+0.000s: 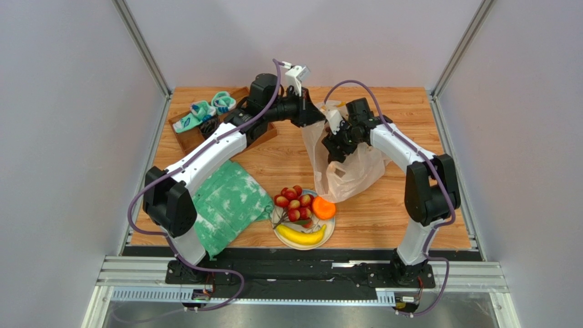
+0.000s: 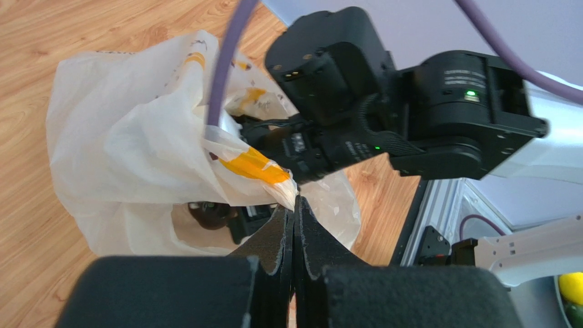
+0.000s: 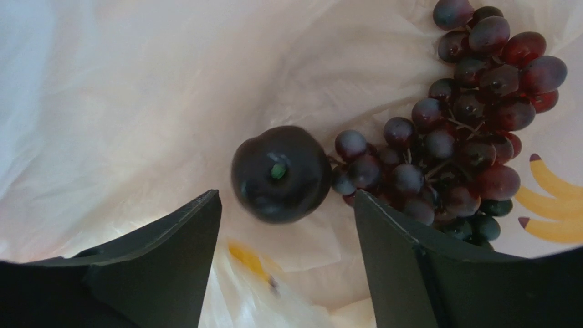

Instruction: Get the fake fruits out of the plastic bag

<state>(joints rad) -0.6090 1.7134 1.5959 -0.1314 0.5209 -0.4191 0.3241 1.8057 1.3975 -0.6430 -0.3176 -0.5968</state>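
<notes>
Wooden table (image 1: pixel 383 213): I find dark round fruit (image 3: pixel 280 174) and grape bunch (image 3: pixel 465 130) in plastic bag (image 1: pixel 357 174); right gripper (image 3: pixel 287 198) inside, spread, empty; left gripper (image 2: pixel 294 205) clenched on bag rim.

In the plastic bag (image 3: pixel 137 102), the round fruit (image 3: pixel 280 174) lies beside the grape bunch (image 3: pixel 458 137).

A green-white mottled cloth (image 1: pixel 229 205) lies on the desk (image 1: pixel 404 102), nearer and left of the jaws; a wooden tray (image 1: pixel 186 139) with teal-white items (image 1: pixel 204 109) sits left of them.
</notes>
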